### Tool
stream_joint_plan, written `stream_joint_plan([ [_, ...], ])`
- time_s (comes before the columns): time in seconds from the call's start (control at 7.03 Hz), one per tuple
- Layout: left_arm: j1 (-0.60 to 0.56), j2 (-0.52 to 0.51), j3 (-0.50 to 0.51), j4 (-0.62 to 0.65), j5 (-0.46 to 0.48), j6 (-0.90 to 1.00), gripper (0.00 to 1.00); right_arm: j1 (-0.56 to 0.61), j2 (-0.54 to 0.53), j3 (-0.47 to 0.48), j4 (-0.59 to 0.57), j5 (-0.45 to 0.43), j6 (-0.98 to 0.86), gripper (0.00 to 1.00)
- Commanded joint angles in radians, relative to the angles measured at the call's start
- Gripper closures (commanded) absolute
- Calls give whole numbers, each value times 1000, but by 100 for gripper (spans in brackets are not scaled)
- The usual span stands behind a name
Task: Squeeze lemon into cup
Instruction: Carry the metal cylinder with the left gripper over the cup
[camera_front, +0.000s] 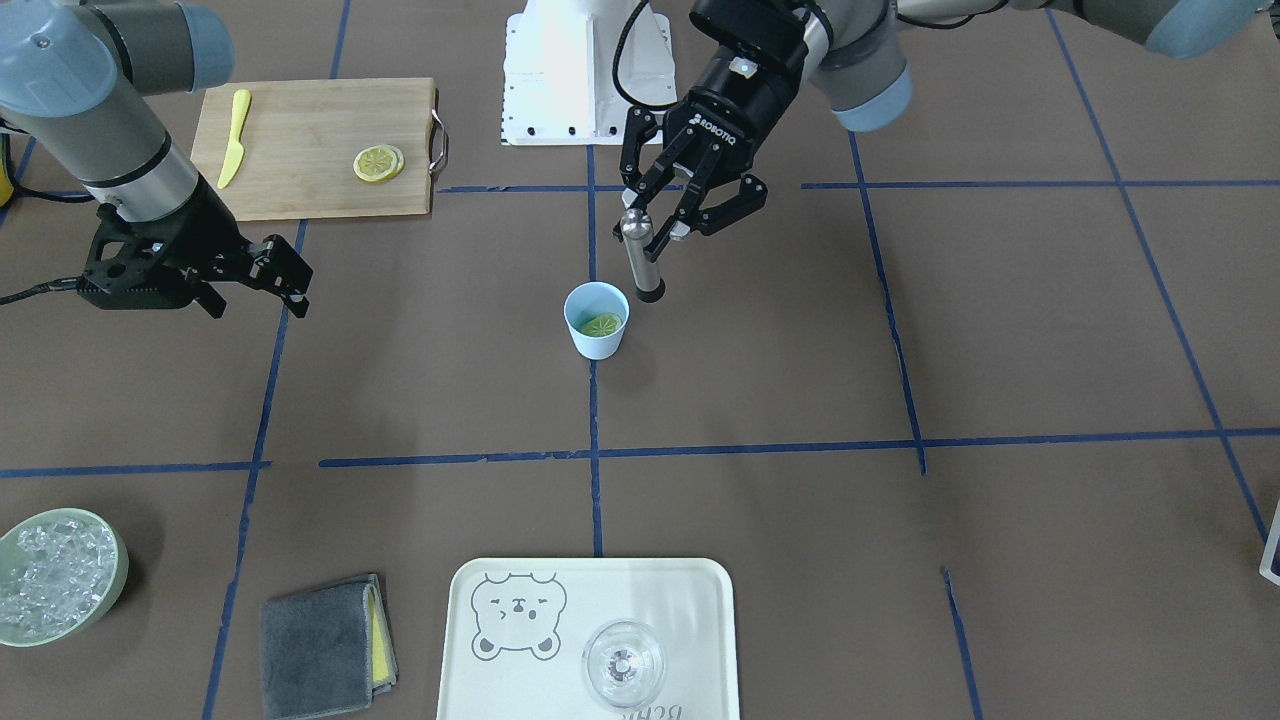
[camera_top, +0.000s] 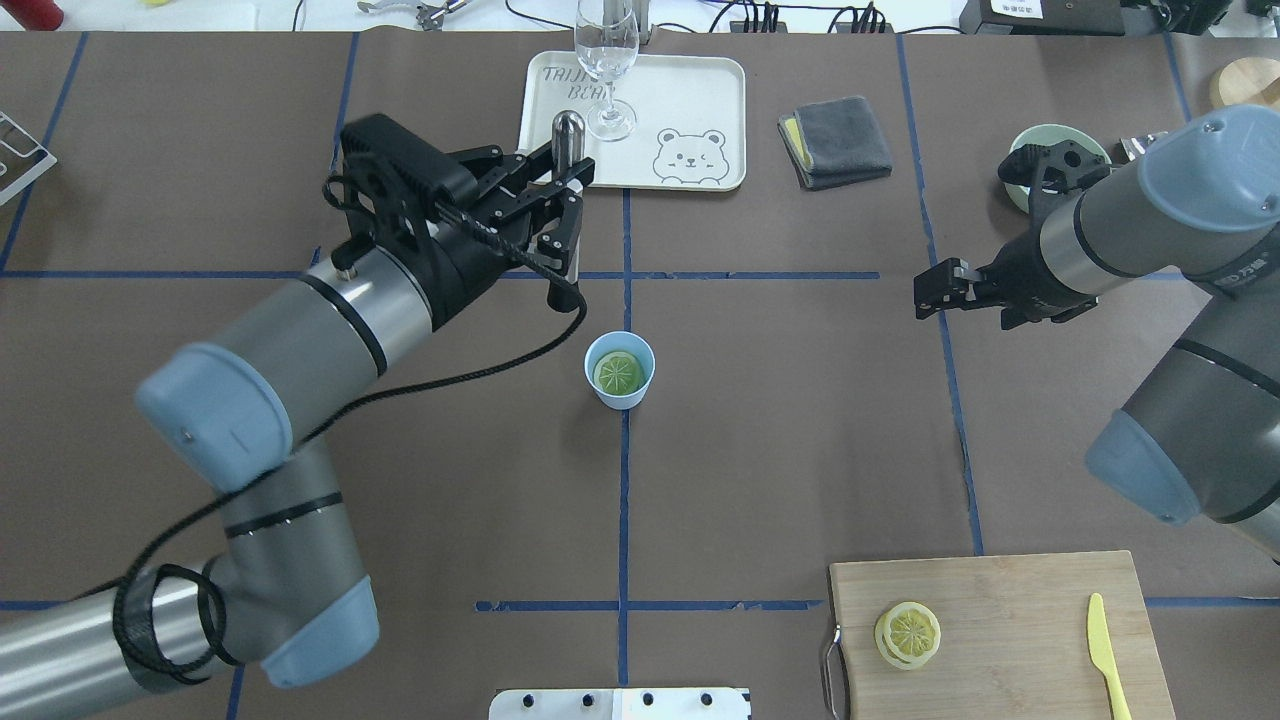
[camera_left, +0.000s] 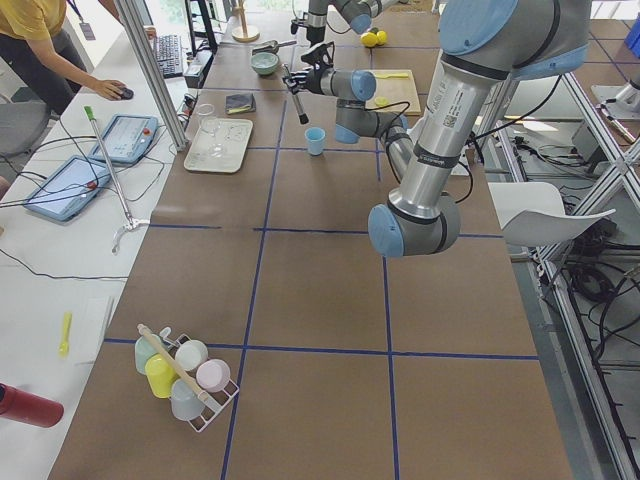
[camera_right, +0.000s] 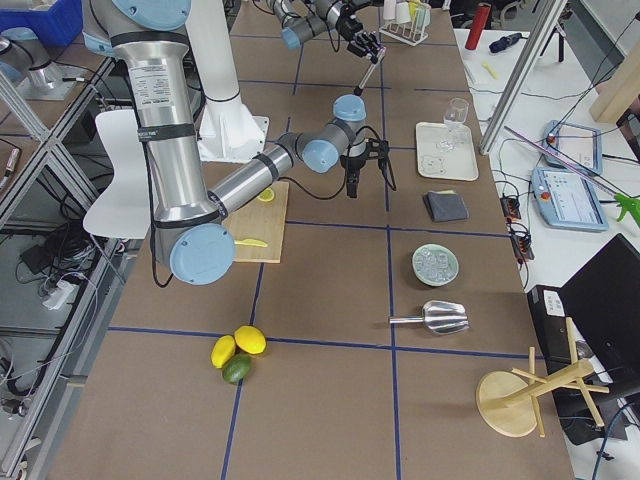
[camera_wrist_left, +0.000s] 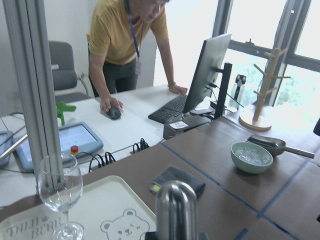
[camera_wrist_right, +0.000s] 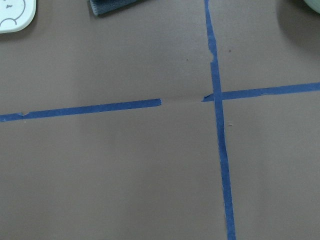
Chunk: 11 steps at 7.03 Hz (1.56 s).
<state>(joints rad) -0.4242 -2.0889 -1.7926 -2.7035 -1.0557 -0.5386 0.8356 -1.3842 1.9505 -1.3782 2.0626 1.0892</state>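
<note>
The pale blue cup (camera_front: 596, 345) stands at the table's middle, also in the overhead view (camera_top: 622, 397). A lemon slice (camera_front: 603, 324) lies inside it (camera_top: 618, 372). My left gripper (camera_front: 650, 232) is shut on a steel muddler (camera_front: 640, 255) with a black tip, held tilted just beside and above the cup's rim (camera_top: 568, 135). Its rounded top shows in the left wrist view (camera_wrist_left: 175, 205). My right gripper (camera_front: 265, 290) hovers open and empty, well off to the cup's side (camera_top: 950, 300). More lemon slices (camera_front: 379, 163) lie stacked on the board.
A wooden cutting board (camera_front: 300, 140) with a yellow plastic knife (camera_front: 234, 138) lies near the robot. A white bear tray (camera_front: 690, 600) holds a clear glass (camera_front: 623, 664). A grey cloth (camera_front: 325, 645) and a pale green ice bowl (camera_front: 110, 560) sit along the far edge.
</note>
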Motion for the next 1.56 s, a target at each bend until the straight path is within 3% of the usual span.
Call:
stream_joint_plan([
  [0.0,70,-14,106,-226,138,17,100,4,5,1,1,-1,1,0],
  [0.28,104,-30,151,-292,146,14,100,5,7,1,1,1,1,0],
  [1.42,142,-48,252,-297,151,16,100,7,5,1,1,1,3,0],
])
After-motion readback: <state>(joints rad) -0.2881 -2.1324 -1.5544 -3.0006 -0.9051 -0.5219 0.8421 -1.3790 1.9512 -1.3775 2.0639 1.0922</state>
